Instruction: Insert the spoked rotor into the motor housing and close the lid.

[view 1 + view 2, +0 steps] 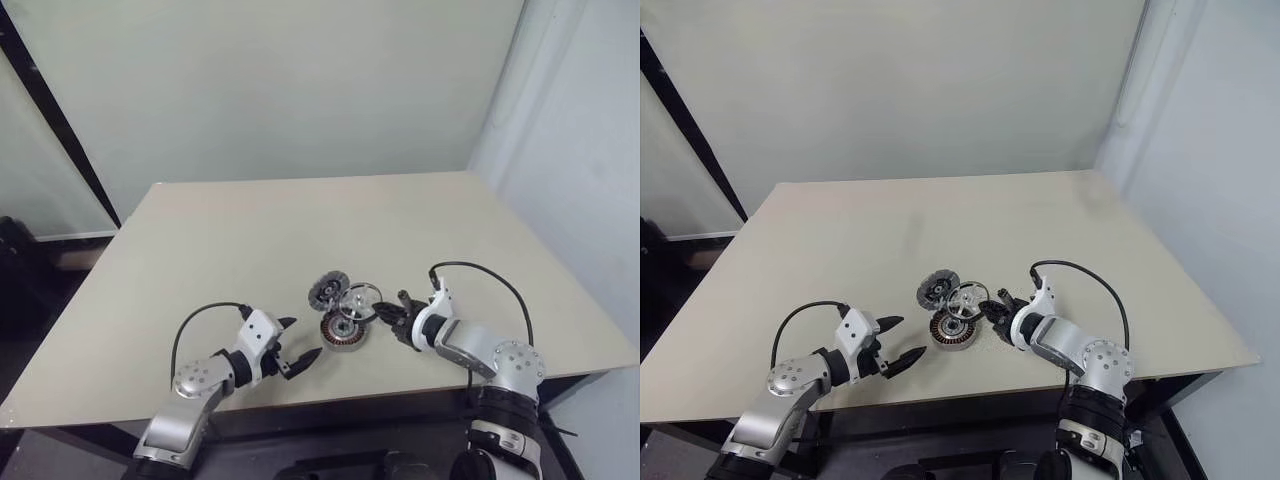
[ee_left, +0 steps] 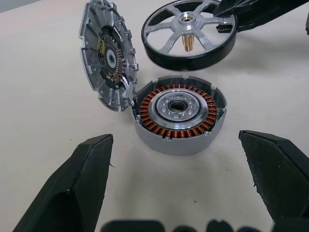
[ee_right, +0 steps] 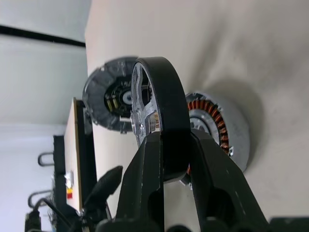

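The spoked rotor (image 2: 188, 36), a dark ring with silvery spokes and a brass hub pin, hangs tilted just above the motor housing (image 2: 179, 116). My right gripper (image 3: 174, 140) is shut on the rotor's rim. The housing, with its copper windings around a silvery centre, rests flat on the table. The lid (image 2: 108, 53), grey with a ribbed rim, stands tilted against the housing's far-left edge. My left gripper (image 1: 300, 340) is open and holds nothing. It hovers to the left of the housing, a short way off and pointing at it.
The beige table (image 1: 250, 240) runs far back to a pale wall. Its front edge lies close under both arms, and its right edge is near a white wall. Black cables loop off both wrists.
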